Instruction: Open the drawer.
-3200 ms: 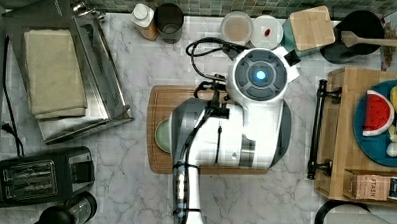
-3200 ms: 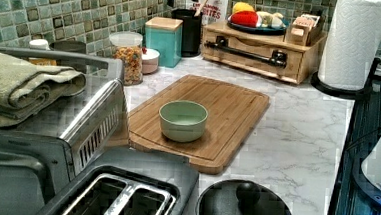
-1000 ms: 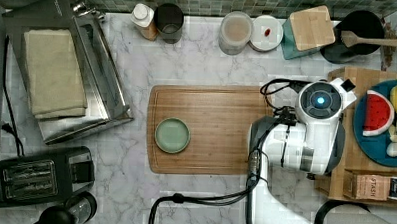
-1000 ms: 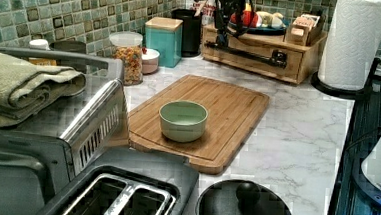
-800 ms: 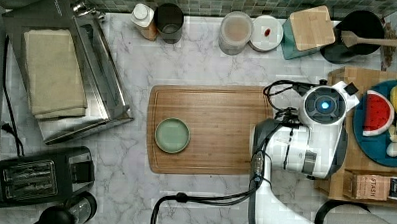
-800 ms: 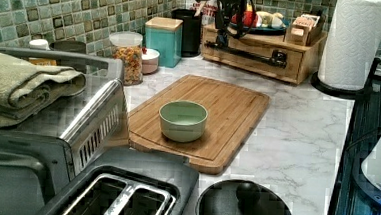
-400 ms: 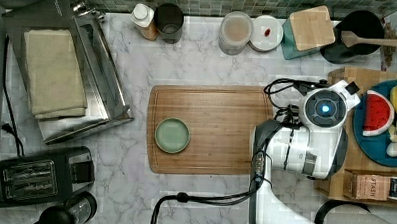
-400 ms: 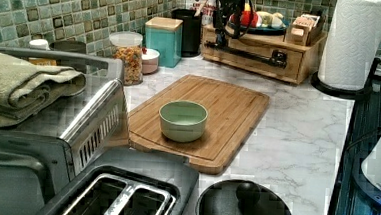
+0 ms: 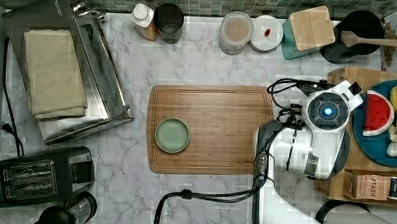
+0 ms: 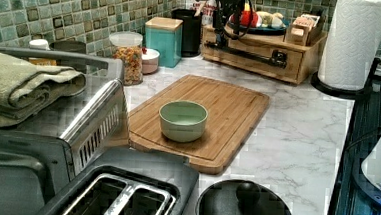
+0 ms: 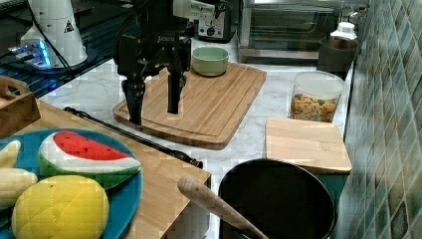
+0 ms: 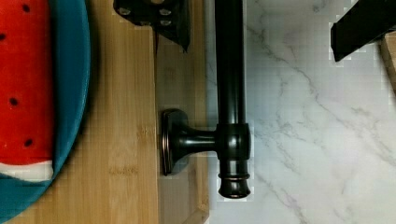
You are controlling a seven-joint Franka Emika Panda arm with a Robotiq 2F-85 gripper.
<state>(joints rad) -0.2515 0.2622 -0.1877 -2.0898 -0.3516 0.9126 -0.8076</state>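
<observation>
The gripper [image 11: 152,107] is held with fingers spread wide, one on either side of the black bar handle [image 12: 230,93], so it can be clamped. The drawer [image 10: 254,61], shut, is set in the wooden stand under the fruit plate [image 9: 370,148]

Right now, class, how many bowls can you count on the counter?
2: a green bowl on the cutting board, and a small white bowl between the cereal jar and the teal box. Others may be hidden behind the arm.
</observation>
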